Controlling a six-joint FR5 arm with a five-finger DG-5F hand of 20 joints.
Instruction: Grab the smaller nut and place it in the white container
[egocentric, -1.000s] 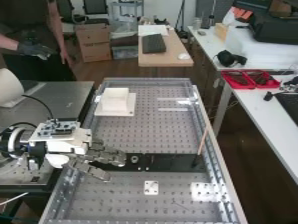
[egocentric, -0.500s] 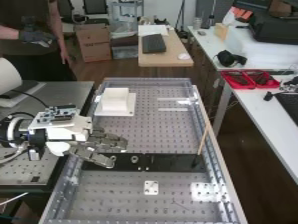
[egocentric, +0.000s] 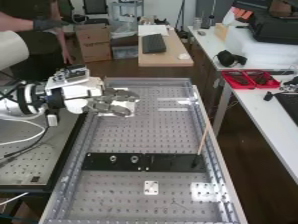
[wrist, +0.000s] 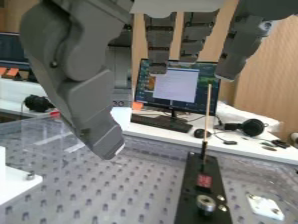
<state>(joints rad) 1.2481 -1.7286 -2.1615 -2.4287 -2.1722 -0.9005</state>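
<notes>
Wrist view: hand (wrist: 100, 105) close by the white block-shaped container with a flat base (wrist: 18, 186); long flat black bar (wrist: 191, 180) lies off to another side, a round metal part (wrist: 205, 202) on it and a thin wooden stick (wrist: 209, 115) upright beyond. High view: hand reaches over the container from the arm side, its long axis across the bench, overlapping container and base; how high above, cannot tell. Bar well apart from the hand, toward the camera, with larger nut (egocentric: 113, 159) and neighbouring smaller nut standing on it. Whether the hand is open or closed, cannot tell; there is nothing in it. Position suggests delivery, but nothing is carried. Next would be moving on past the container, to its far side. Perforated bench plate (egocentric: 143, 135) between container and bar gives room for backing off; main risk, clipping the container's edge.
</notes>
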